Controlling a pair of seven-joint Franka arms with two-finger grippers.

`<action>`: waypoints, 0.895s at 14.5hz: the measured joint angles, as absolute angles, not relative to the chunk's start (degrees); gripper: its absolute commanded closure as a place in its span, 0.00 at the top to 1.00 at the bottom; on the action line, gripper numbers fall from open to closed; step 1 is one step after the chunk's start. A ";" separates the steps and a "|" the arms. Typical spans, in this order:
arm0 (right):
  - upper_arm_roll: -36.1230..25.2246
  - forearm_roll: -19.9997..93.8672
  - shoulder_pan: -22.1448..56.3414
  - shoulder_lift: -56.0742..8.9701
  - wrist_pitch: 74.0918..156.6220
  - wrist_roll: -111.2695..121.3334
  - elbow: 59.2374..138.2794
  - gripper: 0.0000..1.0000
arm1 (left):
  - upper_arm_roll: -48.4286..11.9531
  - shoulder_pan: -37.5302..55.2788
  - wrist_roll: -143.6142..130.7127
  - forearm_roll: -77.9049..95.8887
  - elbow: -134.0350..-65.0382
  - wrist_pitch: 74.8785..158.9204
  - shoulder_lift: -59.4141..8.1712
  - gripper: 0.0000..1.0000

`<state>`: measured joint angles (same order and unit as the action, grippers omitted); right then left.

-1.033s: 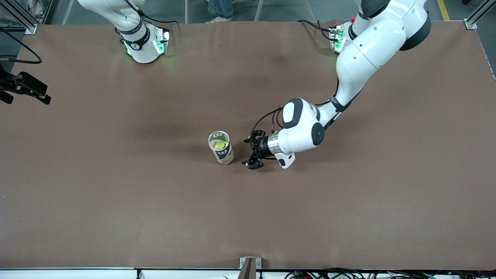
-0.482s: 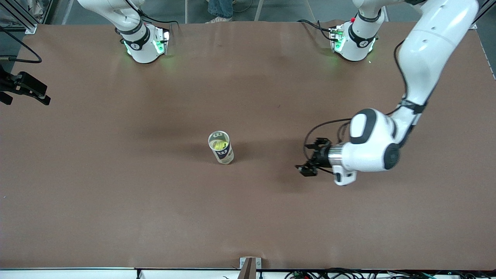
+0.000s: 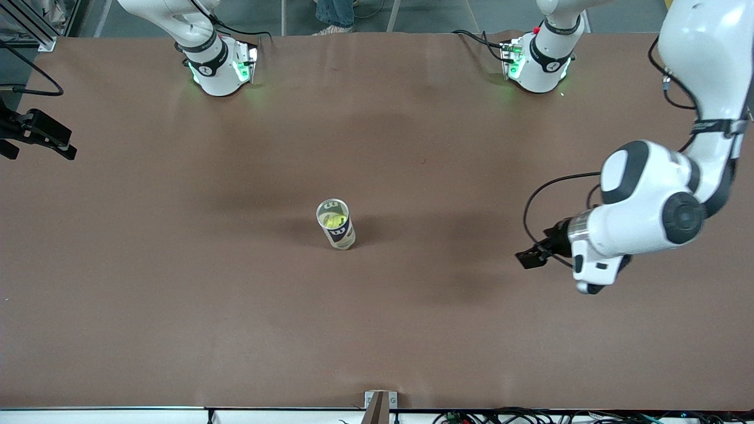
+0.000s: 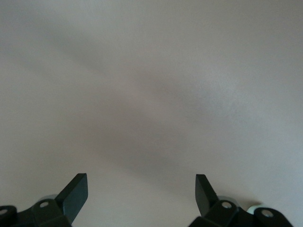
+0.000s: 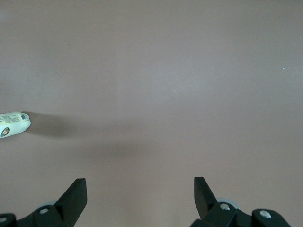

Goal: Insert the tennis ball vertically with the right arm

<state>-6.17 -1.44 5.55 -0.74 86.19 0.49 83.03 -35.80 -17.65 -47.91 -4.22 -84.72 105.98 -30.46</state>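
Note:
A clear tennis ball can [image 3: 341,235] with a dark label stands upright at the middle of the table. A yellow-green tennis ball [image 3: 334,221] sits inside it, seen through the open top. My left gripper [image 3: 532,258] is open and empty, high over bare table well toward the left arm's end from the can; its wrist view shows only its spread fingers [image 4: 75,195] and table. My right gripper [image 5: 138,198] is open and empty in its own wrist view, which shows the can [image 5: 14,124] far off at the picture's edge. The right arm's base [image 3: 218,68] shows.
The brown table mat [image 3: 235,306] is bare round the can. My black right gripper with a cable hangs high at the table's edge at the right arm's end. The left arm's base [image 3: 539,59] stands at the table's top edge.
My left arm has swung away from beside the can, toward its own end of the table, with its gripper open. The can and ball have not moved.

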 measured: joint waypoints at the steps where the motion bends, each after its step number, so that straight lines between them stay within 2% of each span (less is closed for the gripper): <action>1: -6.11 -1.44 5.58 -0.74 86.19 0.49 83.01 1.00 | -35.74 -18.62 -43.23 -4.24 -83.95 104.09 -28.98 1.00; 4: -6.06 -1.44 5.60 -0.74 86.23 0.49 83.00 1.00 | -31.93 -17.88 -31.25 -4.24 -83.44 99.70 -23.78 1.00; 10: -6.03 -1.44 5.60 -0.74 86.25 0.49 83.00 1.00 | -15.06 -4.62 -14.25 -2.36 -82.44 90.56 -15.29 1.00; 13: -6.02 -1.44 5.60 -0.74 86.26 0.49 83.00 1.00 | -10.56 -2.26 -8.82 -1.84 -82.34 88.66 -11.77 1.00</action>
